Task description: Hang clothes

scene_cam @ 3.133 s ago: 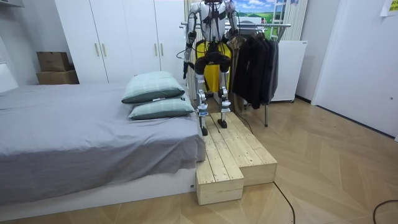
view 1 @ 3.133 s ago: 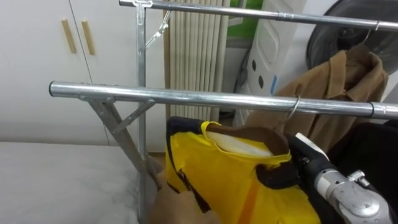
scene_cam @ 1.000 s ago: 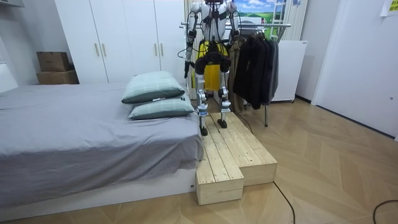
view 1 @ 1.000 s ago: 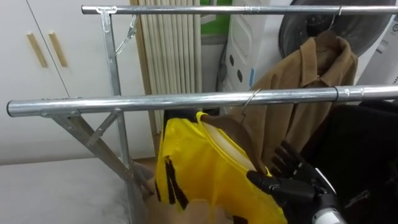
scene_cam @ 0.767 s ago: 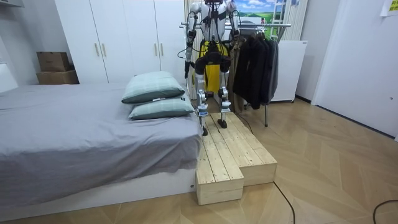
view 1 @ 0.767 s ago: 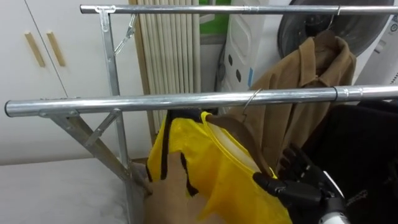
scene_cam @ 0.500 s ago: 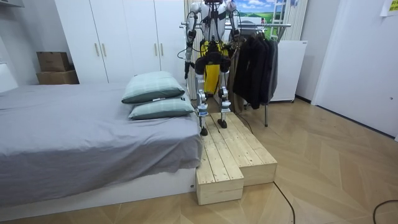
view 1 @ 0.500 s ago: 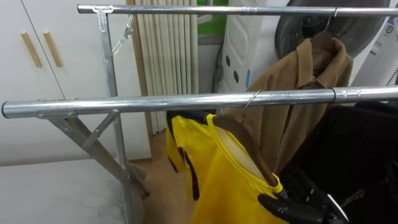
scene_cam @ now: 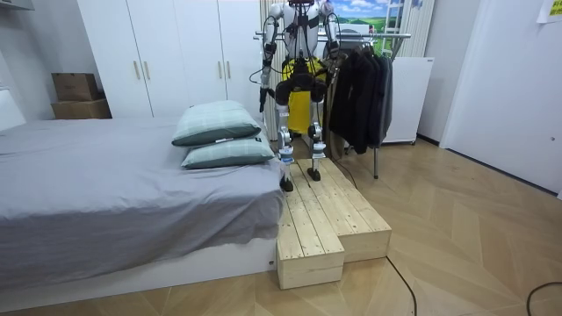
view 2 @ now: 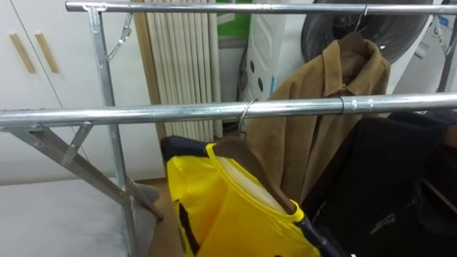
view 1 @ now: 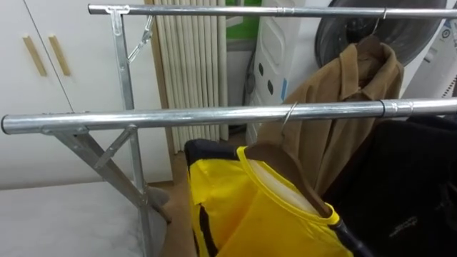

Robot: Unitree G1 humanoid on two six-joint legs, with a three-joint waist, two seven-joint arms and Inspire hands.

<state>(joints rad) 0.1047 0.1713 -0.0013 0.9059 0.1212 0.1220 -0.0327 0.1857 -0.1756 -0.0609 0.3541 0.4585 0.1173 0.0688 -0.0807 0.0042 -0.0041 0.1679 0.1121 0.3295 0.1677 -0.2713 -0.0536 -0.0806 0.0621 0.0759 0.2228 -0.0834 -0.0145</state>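
**Item: yellow garment (view 1: 243,214) on a hanger (view 1: 289,170).**
- Place: lower centre of the eye views.
- The garment is draped on a brown hanger whose wire hook sits over the near rail (view 1: 178,118).
- The collar is open, and the hanger slopes down toward the lower right.
- Dark trim shows at the left shoulder and down the front.

**Item: clothes rack, two metal rails.**
- The near rail runs across mid-frame.
- The far rail (view 1: 250,11) runs along the top edge.
- An upright post and slanted braces stand at the left.

**Item: brown coat (view 1: 343,100).**
- Place: upper right, hung from the far rail, behind the yellow garment.

**Item: dark clothes (view 1: 410,185).**
- Place: right edge, beside the yellow garment.

**Item: wardrobe (view 1: 43,78).**
- Place: upper left; white doors with pale wooden handles.

**Item: right robot hand (view 1: 350,241).**
- It cannot be made out in the eye views.
- It is spread open, not pinching.

**Item: left robot hand (scene_cam: 262,98).**
- Place: low at the robot's side, at the room view's left of the body.
- It is too small for its state to be told.

**Setting, room view.**
- The robot stands upright on the far end of a wooden platform (scene_cam: 329,219), close against the rack.
- A grey bed (scene_cam: 105,193) with two pillows (scene_cam: 219,127) lies at the room view's left.
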